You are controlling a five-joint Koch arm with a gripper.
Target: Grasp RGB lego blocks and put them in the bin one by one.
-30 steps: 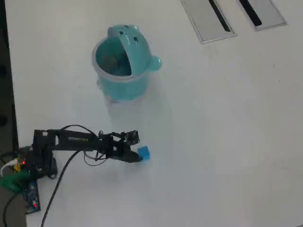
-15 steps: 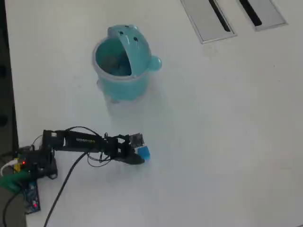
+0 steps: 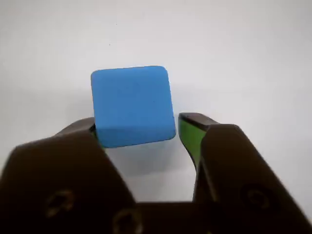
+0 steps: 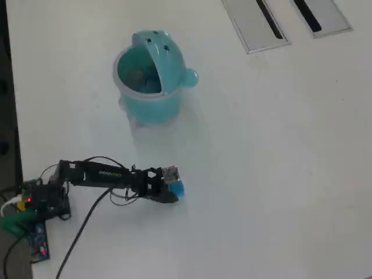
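Forward-shifted end effector (image 4: 176,192) straddles blue block (image 3: 131,105); bin (image 4: 150,87) open.

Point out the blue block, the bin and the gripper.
blue block (image 3: 130,105): wrist view, middle of its top face.
bin (image 4: 152,106): overhead view, front of its outer wall.
gripper (image 3: 136,127): wrist view, midway between the fingertips, which flank the block with a gap showing.
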